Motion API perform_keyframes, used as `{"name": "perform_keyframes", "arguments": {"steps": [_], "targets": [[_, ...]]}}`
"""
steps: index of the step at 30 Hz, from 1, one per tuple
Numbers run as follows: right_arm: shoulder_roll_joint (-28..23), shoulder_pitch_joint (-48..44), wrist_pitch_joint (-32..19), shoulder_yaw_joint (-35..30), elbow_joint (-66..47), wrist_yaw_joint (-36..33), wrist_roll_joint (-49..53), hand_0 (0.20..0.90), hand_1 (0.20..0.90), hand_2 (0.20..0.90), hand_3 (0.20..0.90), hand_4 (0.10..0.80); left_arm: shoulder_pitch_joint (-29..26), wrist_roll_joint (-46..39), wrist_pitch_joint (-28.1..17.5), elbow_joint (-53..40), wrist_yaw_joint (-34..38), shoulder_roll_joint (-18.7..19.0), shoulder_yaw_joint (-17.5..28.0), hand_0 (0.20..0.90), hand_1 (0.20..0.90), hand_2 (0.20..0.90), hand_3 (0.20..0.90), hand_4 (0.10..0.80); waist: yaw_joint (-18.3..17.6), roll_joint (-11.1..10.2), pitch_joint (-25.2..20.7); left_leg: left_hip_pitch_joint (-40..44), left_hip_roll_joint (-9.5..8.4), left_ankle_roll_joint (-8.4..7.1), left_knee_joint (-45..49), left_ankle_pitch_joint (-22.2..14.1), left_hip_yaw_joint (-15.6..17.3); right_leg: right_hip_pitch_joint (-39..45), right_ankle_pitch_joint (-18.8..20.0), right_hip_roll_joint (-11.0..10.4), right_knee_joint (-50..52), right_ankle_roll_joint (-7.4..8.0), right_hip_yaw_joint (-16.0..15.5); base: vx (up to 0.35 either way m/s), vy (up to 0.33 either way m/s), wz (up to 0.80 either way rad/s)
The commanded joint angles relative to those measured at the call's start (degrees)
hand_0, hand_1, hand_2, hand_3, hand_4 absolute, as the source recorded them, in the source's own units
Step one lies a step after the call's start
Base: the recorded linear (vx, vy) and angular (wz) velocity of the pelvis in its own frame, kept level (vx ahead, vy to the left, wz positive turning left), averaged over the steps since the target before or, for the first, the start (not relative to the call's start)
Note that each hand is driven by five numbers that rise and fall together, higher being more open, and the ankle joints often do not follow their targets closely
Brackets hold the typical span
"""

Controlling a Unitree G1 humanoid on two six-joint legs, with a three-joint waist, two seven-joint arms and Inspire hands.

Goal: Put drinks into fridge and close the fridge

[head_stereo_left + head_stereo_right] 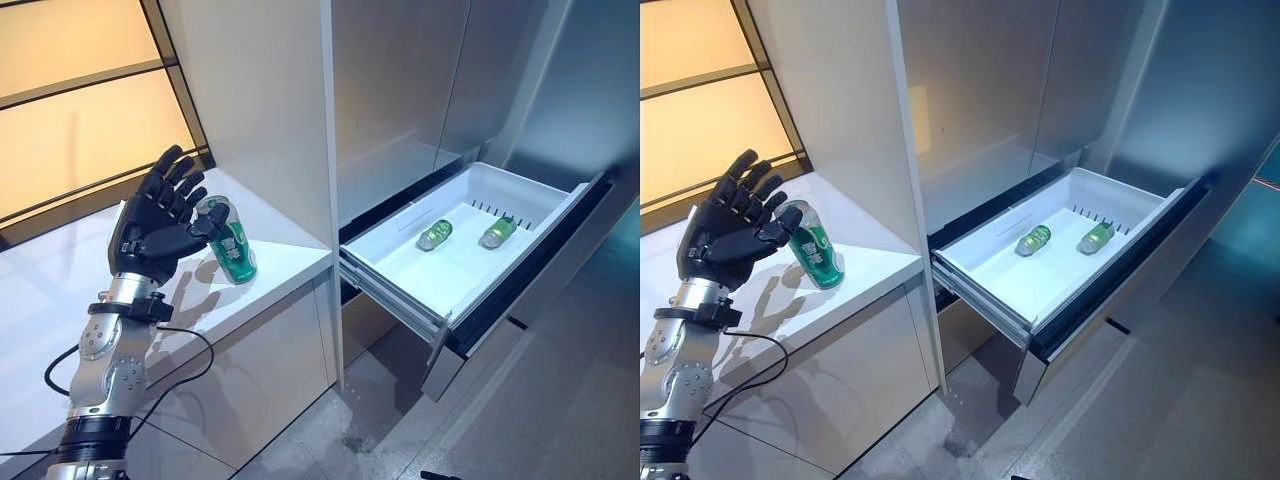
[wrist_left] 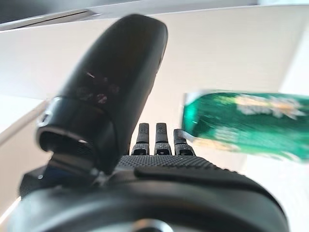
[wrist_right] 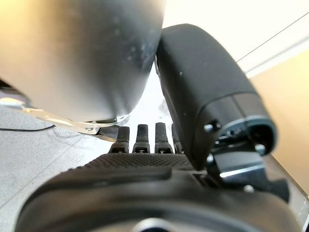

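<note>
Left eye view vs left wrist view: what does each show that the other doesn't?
Only the left eye view shows the open fridge drawer pulled out at the right, with two green bottles lying inside, and the white counter that the can stands on. Only the left wrist view shows, from close behind the palm, the thumb standing apart from the can. Both show the left hand open beside the green can, fingers straight, not wrapped round it.

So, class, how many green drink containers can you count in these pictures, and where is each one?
3. One can stands tilted on the white counter, touching the left hand. Two bottles lie in the open fridge drawer. More may be hidden elsewhere.
</note>
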Motion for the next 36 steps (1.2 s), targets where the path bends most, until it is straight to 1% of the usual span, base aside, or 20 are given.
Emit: {"name": "perform_keyframes", "arguments": {"steps": [1,4,5,6,7,10,21,25,31,36], "targets": [[-1.5,-1.6,0.8,1.7,1.3,1.5,-1.8,0.900,0.900,0.900,0.900,0.800,-7.7,-1.3,-3.5,0.5,-1.7,6.6,4.2,0.900,0.900,0.900,0.900,0.800,-0.7,-0.3,-0.7,0.0,-3.00,0.44,0.7,-4.5,1.1,-1.5,-5.5,1.1,4.4,1.82,1.7,0.000,0.000,0.00],[-1.6,-1.7,0.9,1.6,1.3,1.4,-1.7,0.900,0.900,0.900,0.900,0.800,-7.9,0.4,-3.6,2.2,-1.0,7.5,4.2,0.900,0.900,0.900,0.900,0.800,-0.8,-0.2,-0.6,0.1,-3.02,0.49,0.7,-4.5,1.1,-1.5,-5.5,1.1,4.5,1.87,1.8,0.012,0.004,0.00],[-1.6,-1.6,1.0,1.6,1.3,1.3,-1.5,0.900,0.900,0.900,0.900,0.800,-8.0,0.9,-3.6,2.9,-0.2,7.8,4.3,0.900,0.900,0.900,0.900,0.800,-0.8,-0.2,-0.8,0.5,-3.05,0.50,0.6,-5.0,1.1,-1.1,-6.0,1.1,4.4,1.96,1.9,0.000,0.000,0.00],[-1.6,-1.7,1.1,1.6,1.3,1.3,-1.5,0.900,0.900,0.900,0.900,0.800,-8.1,1.4,-3.8,3.3,0.0,7.8,4.3,0.900,0.900,0.900,0.900,0.800,-0.8,-0.2,-0.7,0.2,-3.05,0.52,0.7,-4.6,1.2,-1.4,-5.5,1.1,4.5,1.92,1.9,0.041,0.012,0.00],[-1.6,-1.6,1.2,1.5,1.3,1.3,-1.4,0.900,0.900,0.900,0.900,0.800,-8.1,1.9,-3.8,3.7,0.4,8.0,4.4,0.900,0.900,0.900,0.900,0.800,-0.9,-0.2,-0.8,0.6,-3.05,0.55,0.6,-5.2,1.2,-1.0,-6.1,1.1,4.4,1.97,2.0,0.000,0.000,0.00],[-1.7,-1.7,1.2,1.4,1.3,1.3,-1.4,0.900,0.900,0.900,0.900,0.800,-8.3,2.6,-3.9,4.3,1.1,8.0,4.3,0.900,0.900,0.900,0.900,0.800,-1.1,-0.2,-0.8,0.7,-3.01,0.53,0.6,-5.2,1.3,-1.0,-6.1,1.1,4.4,2.02,2.2,0.013,0.003,0.00],[-1.9,-2.0,1.9,0.9,1.4,1.1,-0.9,0.900,0.900,0.900,0.900,0.800,-10.2,2.1,-1.4,4.4,-1.1,8.4,2.3,0.900,0.900,0.900,0.900,0.800,-1.7,-0.2,-0.9,1.0,-3.00,0.69,0.6,-5.3,1.9,-1.0,-5.9,1.2,4.4,2.10,2.9,0.003,0.001,-0.01],[-2.0,-2.2,2.4,0.8,1.6,0.9,-0.5,0.900,0.900,0.900,0.900,0.800,-10.9,2.7,0.0,3.8,-1.1,8.8,1.5,0.900,0.900,0.900,0.900,0.800,-2.0,-0.2,-1.0,1.2,-2.94,0.77,0.6,-5.5,2.3,-1.0,-5.9,1.3,4.3,2.13,3.2,0.013,0.006,-0.03],[-2.2,-2.3,2.8,0.5,1.5,0.9,0.0,0.900,0.900,0.900,0.900,0.800,-11.2,2.5,1.0,3.5,-0.9,9.3,0.9,0.900,0.900,0.900,0.900,0.800,-2.3,-0.1,-1.0,1.3,-2.97,0.92,0.8,-5.6,2.6,-1.0,-5.9,1.3,4.4,2.18,3.8,0.012,0.008,-0.07],[-2.3,-2.3,3.0,0.3,1.6,0.8,0.5,0.900,0.900,0.900,0.900,0.800,-12.0,3.5,1.6,5.0,-0.6,9.7,0.4,0.900,0.900,0.900,0.900,0.800,-2.7,-0.2,-1.1,1.5,-3.08,1.12,0.9,-5.8,3.0,-1.1,-5.8,1.3,4.3,2.25,4.4,0.009,0.003,-0.03]]}}
